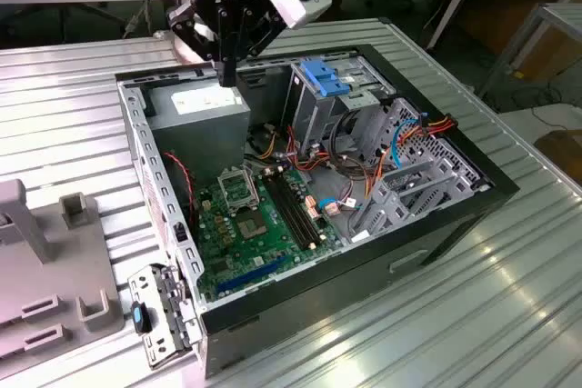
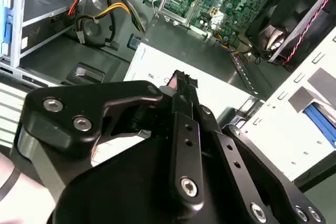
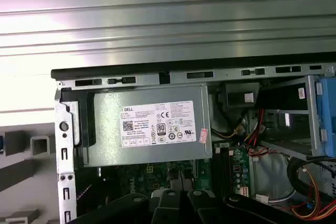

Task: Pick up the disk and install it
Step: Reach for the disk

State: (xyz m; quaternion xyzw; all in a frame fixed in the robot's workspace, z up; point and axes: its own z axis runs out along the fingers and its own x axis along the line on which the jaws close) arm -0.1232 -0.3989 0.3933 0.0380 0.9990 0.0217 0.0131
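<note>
Gripper (image 1: pixel 226 74) hung above the power supply (image 1: pixel 200 108) at the open case's rear corner, fingers pinched together on nothing, so we judged it carried no load. A blue carrier (image 1: pixel 323 76) sat atop the drive cage (image 1: pixel 320 115); whether it held the disk we could not tell

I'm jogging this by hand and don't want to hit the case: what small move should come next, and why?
Probably a short lift straight up. The gripper hangs over the power supply in the open case, seemingly carrying nothing. The blue carrier sits apart in the drive cage, so rising first should keep it off the walls.
</note>
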